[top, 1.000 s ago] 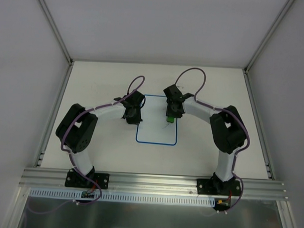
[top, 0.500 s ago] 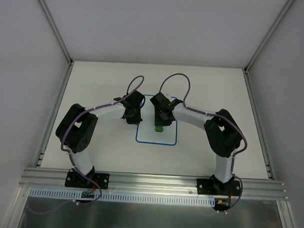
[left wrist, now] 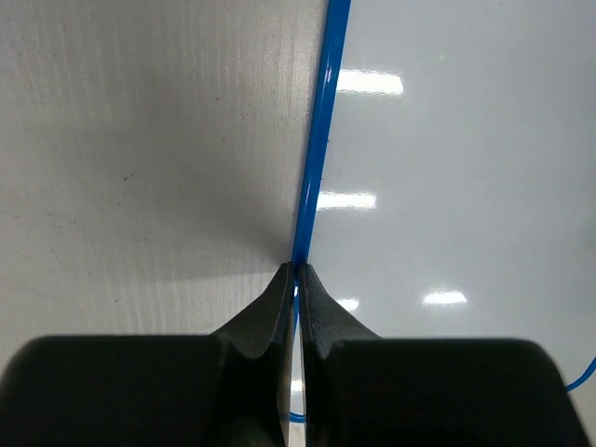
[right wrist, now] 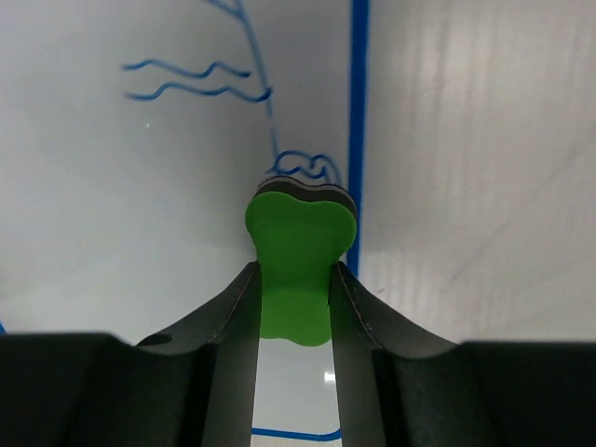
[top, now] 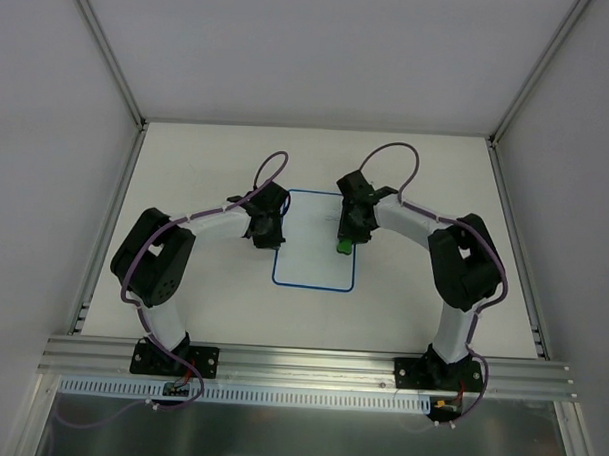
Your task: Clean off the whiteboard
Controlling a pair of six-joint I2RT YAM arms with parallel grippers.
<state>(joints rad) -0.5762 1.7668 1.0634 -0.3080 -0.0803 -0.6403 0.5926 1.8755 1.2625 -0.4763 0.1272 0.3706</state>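
whiteboard (top: 311,260): lying flat on the tabletop (top: 196,174), sitting between the two grippers, blue border showing all round.
left gripper (left wrist: 296,273): closed on nothing, fingertips pressing down at the board's left blue edge.
right gripper (right wrist: 294,275): clamping a green eraser (right wrist: 300,233), reaching over the board's right side, just inside the right border.
blue scribbles (right wrist: 191,79): wavy lines lying beyond the eraser, one squiggle peeking out right at its tip.

Top: high, looking down, whole off-white table (top: 417,172) | 2 wrists: right up close, angled down | shared: flat white blue-bordered whiteboard (top: 308,268)
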